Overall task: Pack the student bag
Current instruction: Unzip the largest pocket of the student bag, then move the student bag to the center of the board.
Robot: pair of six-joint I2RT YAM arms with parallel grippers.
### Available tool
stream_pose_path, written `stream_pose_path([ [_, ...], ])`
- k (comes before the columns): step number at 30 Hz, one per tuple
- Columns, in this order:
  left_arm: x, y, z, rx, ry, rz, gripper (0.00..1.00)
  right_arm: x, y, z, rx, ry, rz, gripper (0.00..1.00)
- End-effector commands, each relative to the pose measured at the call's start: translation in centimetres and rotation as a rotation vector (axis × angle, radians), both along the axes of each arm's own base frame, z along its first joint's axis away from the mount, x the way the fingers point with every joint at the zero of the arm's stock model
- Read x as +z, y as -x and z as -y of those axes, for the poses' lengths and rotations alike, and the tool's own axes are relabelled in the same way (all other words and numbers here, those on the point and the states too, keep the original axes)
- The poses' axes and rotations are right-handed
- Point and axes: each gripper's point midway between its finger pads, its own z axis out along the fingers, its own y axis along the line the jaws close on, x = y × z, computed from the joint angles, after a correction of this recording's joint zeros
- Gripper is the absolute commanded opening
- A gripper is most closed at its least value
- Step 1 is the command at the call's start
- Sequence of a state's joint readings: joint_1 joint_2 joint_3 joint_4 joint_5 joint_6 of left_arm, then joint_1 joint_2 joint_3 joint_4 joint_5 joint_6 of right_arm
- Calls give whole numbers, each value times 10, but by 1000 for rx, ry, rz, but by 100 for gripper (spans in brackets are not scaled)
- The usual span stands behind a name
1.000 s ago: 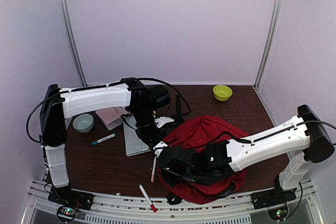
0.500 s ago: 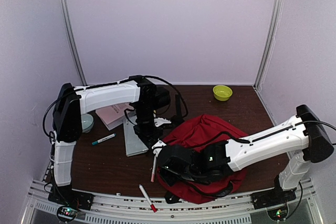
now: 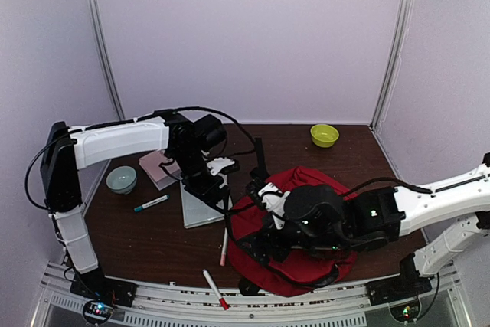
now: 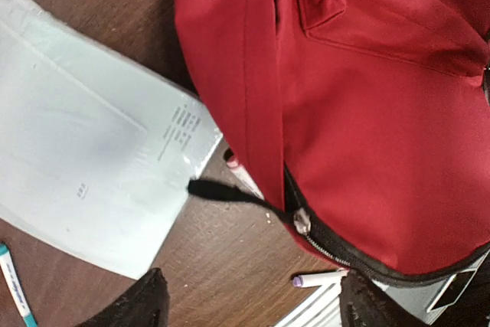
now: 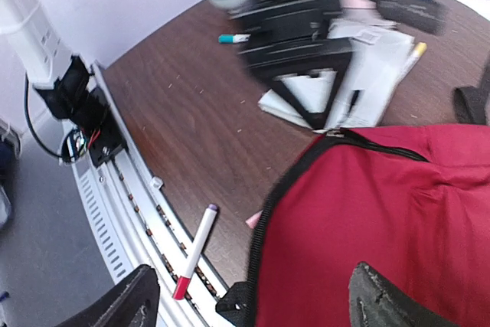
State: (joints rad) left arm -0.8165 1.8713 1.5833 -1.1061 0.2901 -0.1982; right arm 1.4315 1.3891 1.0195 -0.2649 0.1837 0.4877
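Both arms have drawn back off the student bag [image 3: 298, 272].
Top view: bag slumps on the surface [image 3: 153, 239], near edge.
Left wrist: left gripper [image 4: 253, 296] spread wide, empty. Black zipper pull [image 4: 222, 190] looks the best hold.
Right wrist: right gripper [image 5: 256, 296] spread, empty. Fabric likely soft, floppy, light.

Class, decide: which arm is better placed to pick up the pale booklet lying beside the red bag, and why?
Left. The left gripper hangs open at the edge of the booklet; the right gripper, also open, sits above the student bag, farther away.
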Motion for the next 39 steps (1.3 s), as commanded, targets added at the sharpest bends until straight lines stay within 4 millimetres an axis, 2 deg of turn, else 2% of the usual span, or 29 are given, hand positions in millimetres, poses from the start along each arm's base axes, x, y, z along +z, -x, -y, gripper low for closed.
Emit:
stream_pose_path([
  [1,11,2,3,58,92,49,83,-13,-32,57,-244,21,-64,86],
  [5,17,15,11,85,156,40,83,-34,-65,130,-615,74,-105,86],
  [8,17,28,29,76,204,27,81,-62,-72,161,-761,96,-194,83],
  [11,14,33,50,100,273,-6,76,-83,-78,166,-831,75,-277,78],
  [15,-3,32,70,141,299,-36,66,-105,-87,160,-875,67,-337,75],
  [21,-18,25,83,152,303,-34,53,-131,-124,169,-984,89,-387,72],
  [26,-29,18,90,135,287,-18,50,-133,-161,167,-1030,55,-404,71],
  [31,-31,-1,97,107,267,52,51,-135,-189,164,-1062,-45,-477,70],
  [36,-41,-30,105,110,279,58,52,-143,-220,183,-1147,-131,-538,69],
  [39,-48,-48,109,109,302,63,52,-140,-241,193,-1182,-191,-543,67],
])
